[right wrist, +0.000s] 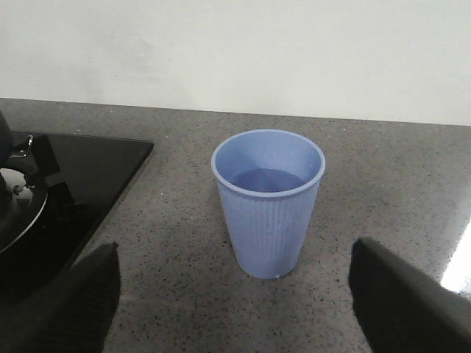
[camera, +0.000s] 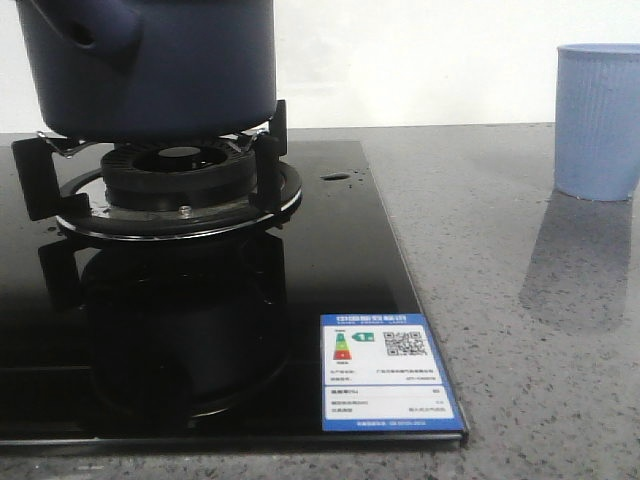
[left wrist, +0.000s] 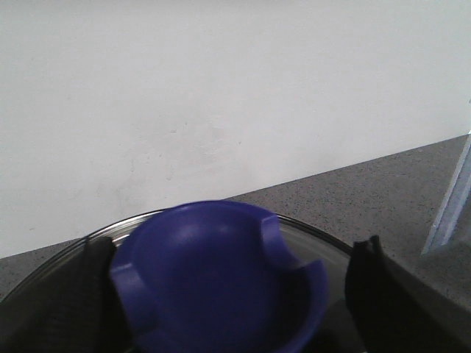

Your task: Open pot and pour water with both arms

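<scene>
Black glass hob (camera: 330,300) is lying nearest, the navy pot (camera: 150,65) sitting on its burner grate (camera: 160,180). Left gripper (left wrist: 228,294) is spreading wide around the lid knob (left wrist: 221,272); right gripper (right wrist: 235,294) is gaping before the ribbed cup (right wrist: 268,202).

Bare counter (right wrist: 169,243) around cup (right wrist: 268,202), hob (camera: 200,330) well apart.
</scene>
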Robot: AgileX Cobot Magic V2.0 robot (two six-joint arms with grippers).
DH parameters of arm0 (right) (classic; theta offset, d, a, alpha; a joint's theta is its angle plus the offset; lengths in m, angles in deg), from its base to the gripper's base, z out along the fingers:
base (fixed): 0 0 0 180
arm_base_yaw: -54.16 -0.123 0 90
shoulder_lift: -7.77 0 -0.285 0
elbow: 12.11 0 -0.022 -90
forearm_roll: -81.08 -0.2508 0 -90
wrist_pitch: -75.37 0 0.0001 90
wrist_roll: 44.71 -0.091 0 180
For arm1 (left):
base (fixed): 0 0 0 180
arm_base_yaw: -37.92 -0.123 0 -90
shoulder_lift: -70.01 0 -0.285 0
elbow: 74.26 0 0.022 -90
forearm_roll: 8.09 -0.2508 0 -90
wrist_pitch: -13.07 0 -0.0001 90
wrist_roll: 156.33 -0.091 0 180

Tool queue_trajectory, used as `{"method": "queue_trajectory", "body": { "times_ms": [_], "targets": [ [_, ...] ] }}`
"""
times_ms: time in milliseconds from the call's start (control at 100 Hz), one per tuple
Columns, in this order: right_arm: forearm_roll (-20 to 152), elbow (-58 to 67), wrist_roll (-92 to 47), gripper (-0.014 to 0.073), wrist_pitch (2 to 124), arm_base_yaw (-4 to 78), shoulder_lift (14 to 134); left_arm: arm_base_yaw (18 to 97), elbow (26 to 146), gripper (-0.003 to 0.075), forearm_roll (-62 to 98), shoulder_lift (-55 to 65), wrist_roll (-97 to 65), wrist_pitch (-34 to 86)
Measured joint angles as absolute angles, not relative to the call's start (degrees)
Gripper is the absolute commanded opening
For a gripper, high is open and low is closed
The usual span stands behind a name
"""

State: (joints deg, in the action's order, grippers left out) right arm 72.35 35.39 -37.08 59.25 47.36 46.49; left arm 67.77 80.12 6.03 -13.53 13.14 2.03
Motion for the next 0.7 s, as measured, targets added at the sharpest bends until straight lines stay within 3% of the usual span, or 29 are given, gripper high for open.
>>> {"method": "queue_trajectory", "body": {
  "times_ms": [110,330,700],
  "targets": [
    [72.4,35.4,-37.1,0.0576,59.3,47.4,46.5,67.8,80.1,0.0541,5.6,-14.1,13.1,2.0],
    [72.4,35.4,-37.1,0.0576,59.3,47.4,46.5,67.8,80.2,0.0363,4.3,-14.1,13.1,1.9],
    [72.4,35.4,-37.1,0.0576,59.4,47.4,46.5,67.8,80.2,0.0357,4.2,-13.8,13.1,1.9]
  ]
}}
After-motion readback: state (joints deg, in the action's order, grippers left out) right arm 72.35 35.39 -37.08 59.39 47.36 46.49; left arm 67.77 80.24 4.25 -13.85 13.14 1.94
